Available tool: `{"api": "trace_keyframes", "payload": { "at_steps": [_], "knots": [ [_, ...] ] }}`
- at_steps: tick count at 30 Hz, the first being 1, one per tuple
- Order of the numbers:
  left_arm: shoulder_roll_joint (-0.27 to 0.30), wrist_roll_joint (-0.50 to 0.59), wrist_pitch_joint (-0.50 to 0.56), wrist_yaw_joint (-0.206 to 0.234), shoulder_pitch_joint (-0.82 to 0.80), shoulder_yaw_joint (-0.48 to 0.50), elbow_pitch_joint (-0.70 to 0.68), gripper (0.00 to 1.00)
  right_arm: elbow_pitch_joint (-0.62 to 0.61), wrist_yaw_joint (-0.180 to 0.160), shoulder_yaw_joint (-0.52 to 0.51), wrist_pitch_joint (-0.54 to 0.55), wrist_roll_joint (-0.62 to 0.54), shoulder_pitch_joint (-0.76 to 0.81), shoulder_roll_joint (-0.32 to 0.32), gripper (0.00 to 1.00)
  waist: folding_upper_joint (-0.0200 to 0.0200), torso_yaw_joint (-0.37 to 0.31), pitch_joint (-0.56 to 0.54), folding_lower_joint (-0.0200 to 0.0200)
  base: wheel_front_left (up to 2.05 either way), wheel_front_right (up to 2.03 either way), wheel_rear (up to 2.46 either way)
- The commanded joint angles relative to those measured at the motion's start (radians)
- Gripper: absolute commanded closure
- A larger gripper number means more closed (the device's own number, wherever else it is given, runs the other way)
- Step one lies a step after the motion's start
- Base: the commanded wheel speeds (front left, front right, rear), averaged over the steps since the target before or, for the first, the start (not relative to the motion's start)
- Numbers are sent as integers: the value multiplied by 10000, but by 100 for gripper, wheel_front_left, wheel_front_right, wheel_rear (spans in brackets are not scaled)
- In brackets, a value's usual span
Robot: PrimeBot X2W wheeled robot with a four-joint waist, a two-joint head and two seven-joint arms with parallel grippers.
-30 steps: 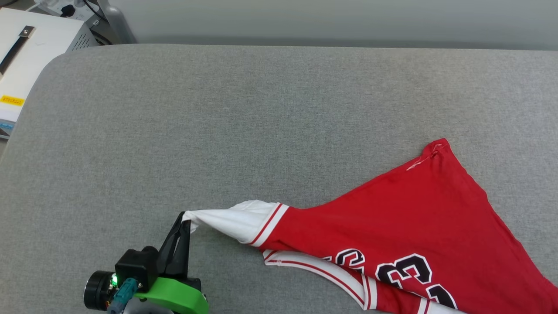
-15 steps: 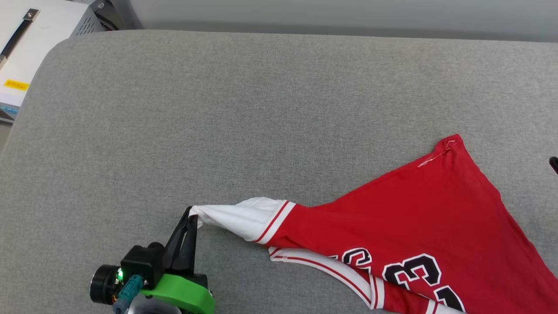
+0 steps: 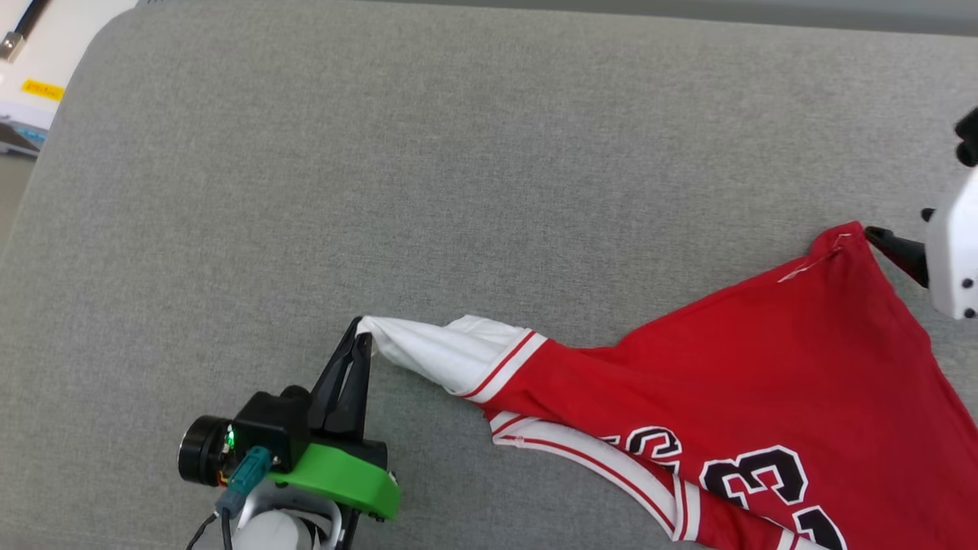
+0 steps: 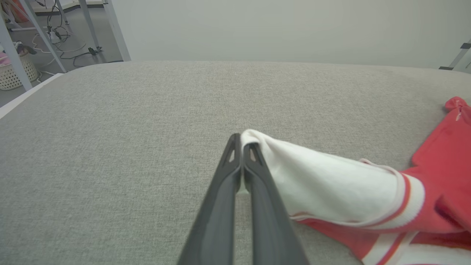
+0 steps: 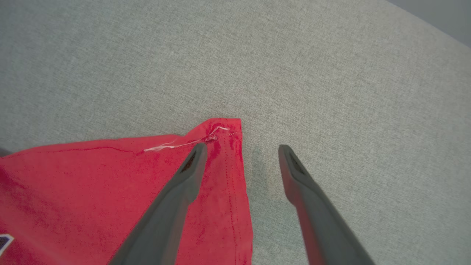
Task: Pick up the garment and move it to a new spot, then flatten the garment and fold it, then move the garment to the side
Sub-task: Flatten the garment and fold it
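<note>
Head view looks down on one grey fabric-covered worktop with one red T-shirt lying on it. The T-shirt lies stretched out, and part of it runs out of this view at the lower right. On its chest there are black figures with a white outline; a "3" is complete, and the others are cut by the edge or folded. One white sleeve with red-and-white striped trim points away from the red body.

At the outer end of this sleeve is the left gripper. Its two dark fingers are pressed together on the tip of the white cloth, and the sleeve is drawn out to a point between them. Left wrist view shows the same: two fingers closed, with white cloth coming out just beside their tips.

The right gripper is at the far red corner of the T-shirt, where one loose white thread lies along the seam. Its two fingers stand wide apart. One finger is above the red cloth beside the thread, and the other is above bare worktop just beside the hem. I cannot tell whether they touch the cloth.

Well apart from the T-shirt, beyond the worktop corner, stands one white box with one yellow label.
</note>
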Motion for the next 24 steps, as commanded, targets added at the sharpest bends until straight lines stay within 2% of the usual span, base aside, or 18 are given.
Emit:
{"api": "trace_keyframes", "payload": {
  "at_steps": [1,8,15,16,17,24],
  "knots": [
    [-86,71,-58,-93,-238,1,-24,100,399,-7,221,3,-38,-364,187,0,0,215,307,0,0,0,0],
    [-233,154,-58,-212,-529,-32,57,100,2425,-7,1263,-566,-194,-1164,809,0,0,339,619,0,0,0,0],
    [-354,203,-58,-302,-562,34,215,100,3878,-7,2556,-893,71,-986,969,0,0,336,577,0,0,0,0],
    [-357,210,-58,-304,-548,59,227,100,3949,-7,2647,-1035,158,-1013,980,77,0,309,559,0,0,0,0],
    [-361,215,-58,-305,-529,91,242,100,4010,-7,2757,-1236,248,-1070,963,100,0,267,524,0,0,0,0],
    [-336,264,-59,-327,-394,265,283,100,4024,-7,2819,-3251,809,-1721,737,100,0,-64,-51,0,0,0,0]
  ]
}}
